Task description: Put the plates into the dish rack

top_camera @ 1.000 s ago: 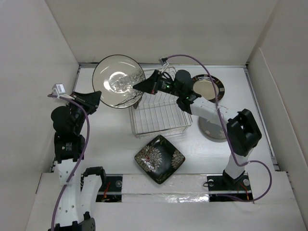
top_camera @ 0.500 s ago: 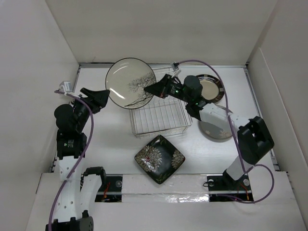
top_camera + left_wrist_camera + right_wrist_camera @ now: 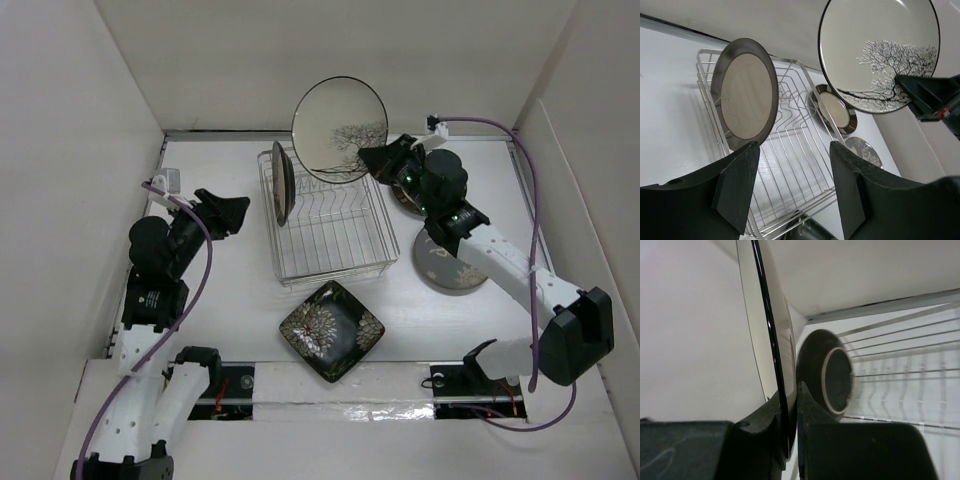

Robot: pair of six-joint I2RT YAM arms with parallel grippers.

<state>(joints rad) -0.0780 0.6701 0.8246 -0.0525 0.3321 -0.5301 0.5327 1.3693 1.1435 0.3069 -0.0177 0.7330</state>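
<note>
One cream plate (image 3: 340,128) is clamped by its rim in the right pincer (image 3: 372,158), aloft. Below that pincer sits the dish rack (image 3: 330,280), a dark-rimmed plate (image 3: 283,182) upright inside. The left pincer (image 3: 238,213) gapes wide and empty, with the rack to its right.

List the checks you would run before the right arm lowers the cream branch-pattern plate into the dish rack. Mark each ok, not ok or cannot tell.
1. Grip: ok. The right gripper is closed on the rim of the cream plate.
2. Plate lined up with a slot: cannot tell. It hangs in the air near the far edge of the dish rack.
3. Free slots: ok. Only one dark-rimmed plate stands in the rack, at its left end.
4. Other arm out of the way: ok. The left gripper is open, empty and left of the rack.
5. All plates loaded: not ok. The black square plate and grey plate lie on the table.
</note>
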